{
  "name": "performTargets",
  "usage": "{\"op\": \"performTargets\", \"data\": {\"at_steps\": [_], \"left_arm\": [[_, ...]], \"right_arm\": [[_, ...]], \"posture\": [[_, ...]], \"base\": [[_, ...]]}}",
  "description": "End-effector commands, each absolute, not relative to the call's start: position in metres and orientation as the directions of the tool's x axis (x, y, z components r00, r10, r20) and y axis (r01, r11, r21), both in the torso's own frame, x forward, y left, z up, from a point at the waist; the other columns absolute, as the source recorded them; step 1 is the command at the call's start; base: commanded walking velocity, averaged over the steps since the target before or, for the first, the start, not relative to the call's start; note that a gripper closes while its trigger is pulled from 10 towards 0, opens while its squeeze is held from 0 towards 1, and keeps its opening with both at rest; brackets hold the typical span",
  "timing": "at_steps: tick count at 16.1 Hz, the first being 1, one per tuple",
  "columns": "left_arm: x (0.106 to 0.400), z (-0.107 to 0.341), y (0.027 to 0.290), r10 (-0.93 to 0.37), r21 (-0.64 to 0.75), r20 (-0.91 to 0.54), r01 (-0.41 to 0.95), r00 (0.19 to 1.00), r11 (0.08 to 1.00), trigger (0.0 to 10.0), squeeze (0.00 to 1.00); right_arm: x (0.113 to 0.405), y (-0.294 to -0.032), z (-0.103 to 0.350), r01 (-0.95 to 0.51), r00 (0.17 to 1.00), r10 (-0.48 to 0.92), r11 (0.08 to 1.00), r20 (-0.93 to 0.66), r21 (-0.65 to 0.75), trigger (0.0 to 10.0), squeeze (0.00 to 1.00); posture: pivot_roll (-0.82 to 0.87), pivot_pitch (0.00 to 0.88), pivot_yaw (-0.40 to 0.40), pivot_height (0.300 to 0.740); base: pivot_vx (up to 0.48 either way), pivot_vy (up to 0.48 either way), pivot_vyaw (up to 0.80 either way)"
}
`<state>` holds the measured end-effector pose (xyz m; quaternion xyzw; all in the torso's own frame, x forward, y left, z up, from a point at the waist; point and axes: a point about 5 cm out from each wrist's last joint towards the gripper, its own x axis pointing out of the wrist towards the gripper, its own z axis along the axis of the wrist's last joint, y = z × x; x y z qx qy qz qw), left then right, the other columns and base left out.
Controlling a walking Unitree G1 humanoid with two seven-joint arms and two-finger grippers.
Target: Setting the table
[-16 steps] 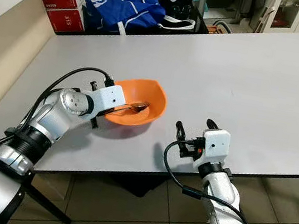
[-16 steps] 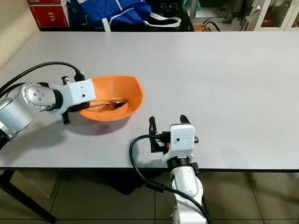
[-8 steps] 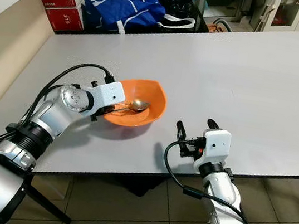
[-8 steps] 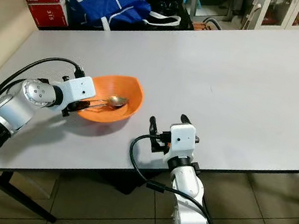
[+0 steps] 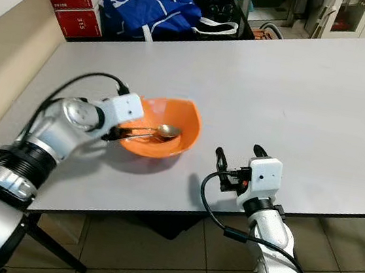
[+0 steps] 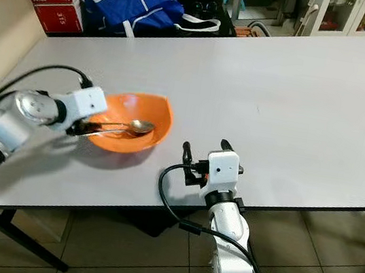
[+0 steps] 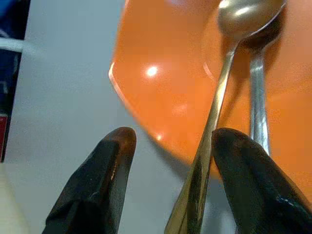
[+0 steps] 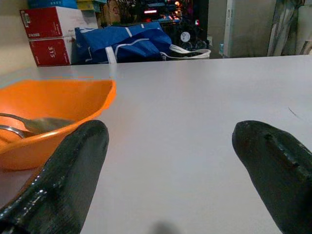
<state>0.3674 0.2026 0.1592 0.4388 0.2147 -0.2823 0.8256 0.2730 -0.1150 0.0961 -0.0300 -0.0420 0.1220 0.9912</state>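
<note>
The left gripper [image 7: 165, 185] has drawn back from the orange bowl [image 5: 171, 118] over the last second — its fingers now stand apart with the spoon [image 5: 159, 132] handle running between them, seemingly not yet clamped. The spoon rests with its head in the bowl, handle over the rim. That reads as the spoon being picked up. The right gripper [image 5: 239, 160] waits wide open and empty near the table [image 5: 312, 94] edge.

Head pair looking down over the counter [image 5: 299, 92]; wrist views low along the jaws, close up; all sharing the orange bowl [image 6: 133, 122].
</note>
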Motion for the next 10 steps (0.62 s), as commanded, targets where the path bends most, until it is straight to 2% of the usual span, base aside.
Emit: {"op": "performTargets", "data": {"at_steps": [1, 3, 8, 10], "left_arm": [[0.370, 0.175, 0.212, -0.259, 0.625, -0.561, 0.608, 0.786, 0.490, 10.0, 0.00], [0.370, 0.192, 0.216, -0.257, 0.627, -0.492, 0.543, 0.832, 0.558, 10.0, 0.00], [0.363, 0.209, 0.225, -0.239, 0.630, -0.429, 0.477, 0.871, 0.613, 10.0, 0.00], [0.358, 0.227, 0.230, -0.236, 0.560, -0.316, 0.381, 0.919, 0.736, 10.0, 0.00]], "right_arm": [[0.275, -0.112, 0.099, -0.252, 0.962, 0.259, 0.964, 0.083, -0.079, 10.0, 0.00], [0.276, -0.112, 0.099, -0.258, 0.961, 0.264, 0.963, 0.082, -0.083, 10.0, 0.00], [0.278, -0.111, 0.099, -0.271, 0.957, 0.278, 0.959, 0.081, -0.084, 10.0, 0.00], [0.279, -0.110, 0.100, -0.275, 0.956, 0.282, 0.958, 0.083, -0.083, 10.0, 0.00]], "posture": [[-0.14, 0.000, 0.155, 0.740], [-0.14, 0.000, 0.149, 0.740], [-0.12, 0.000, 0.139, 0.740], [-0.12, 0.000, 0.137, 0.740]], "base": [[0.000, 0.000, 0.00], [0.000, 0.000, 0.00], [0.000, 0.000, 0.00], [0.000, 0.000, 0.00]]}}
